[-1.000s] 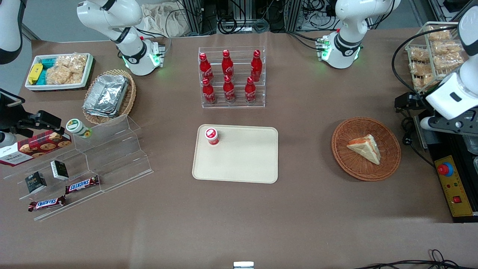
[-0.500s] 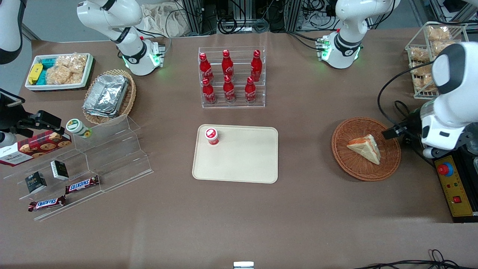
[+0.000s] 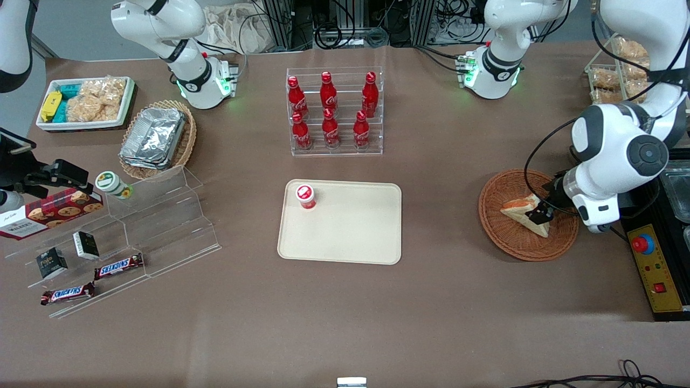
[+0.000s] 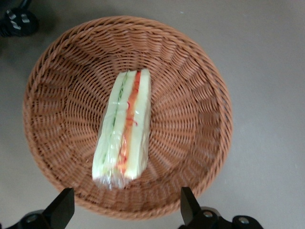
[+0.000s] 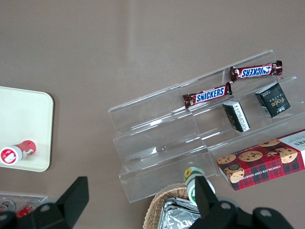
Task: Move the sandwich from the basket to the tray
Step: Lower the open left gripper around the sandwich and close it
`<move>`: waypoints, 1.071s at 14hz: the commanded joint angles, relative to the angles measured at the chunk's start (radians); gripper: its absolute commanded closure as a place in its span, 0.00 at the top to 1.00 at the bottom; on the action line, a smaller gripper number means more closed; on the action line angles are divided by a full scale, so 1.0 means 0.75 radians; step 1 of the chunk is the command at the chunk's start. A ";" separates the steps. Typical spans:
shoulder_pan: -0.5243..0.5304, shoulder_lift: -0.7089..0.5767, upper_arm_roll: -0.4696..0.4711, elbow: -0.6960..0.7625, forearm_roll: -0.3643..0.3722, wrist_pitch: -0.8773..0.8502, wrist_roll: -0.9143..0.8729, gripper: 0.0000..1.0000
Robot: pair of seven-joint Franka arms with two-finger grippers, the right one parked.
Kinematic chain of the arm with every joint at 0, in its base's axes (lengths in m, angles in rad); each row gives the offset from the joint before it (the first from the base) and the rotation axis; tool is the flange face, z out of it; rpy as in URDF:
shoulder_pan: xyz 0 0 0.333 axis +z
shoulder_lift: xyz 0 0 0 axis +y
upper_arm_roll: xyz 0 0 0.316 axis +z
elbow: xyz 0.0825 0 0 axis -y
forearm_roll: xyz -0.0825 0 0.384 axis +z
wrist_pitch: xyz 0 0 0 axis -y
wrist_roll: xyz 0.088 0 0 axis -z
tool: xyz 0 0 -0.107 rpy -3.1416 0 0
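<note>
Middle of the frame in the front view, the tray (image 3: 345, 237) sits on the brown tabletop (image 3: 345, 323) with one small red-capped bottle (image 3: 306, 196) in its upper-left corner and bare beige beside it, so room to land looks ample. Over at the right, the sandwich (image 3: 525, 214) lies in the basket (image 3: 512, 245), film-wrapped by the look of the wrist view. Soft bread, light, easily crushed, and that wrap could be slippery; a gentle pinch across the two flat bread faces seems the best hold. The claw (image 3: 539, 215) hovers over the wedge, fingers (image 4: 62, 210) spread wide, nothing held.
</note>
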 commanded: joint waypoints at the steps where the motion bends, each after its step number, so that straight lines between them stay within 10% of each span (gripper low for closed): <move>1: 0.003 0.002 0.034 -0.095 -0.010 0.144 -0.042 1.00; 9: -0.003 0.208 0.061 -0.101 -0.012 0.396 -0.116 0.96; 11: -0.007 0.212 0.059 -0.095 -0.008 0.396 -0.195 0.15; 12: -0.015 0.212 0.057 -0.095 0.016 0.396 -0.194 0.00; 15: -0.015 0.194 0.053 -0.022 0.129 0.284 -0.187 0.00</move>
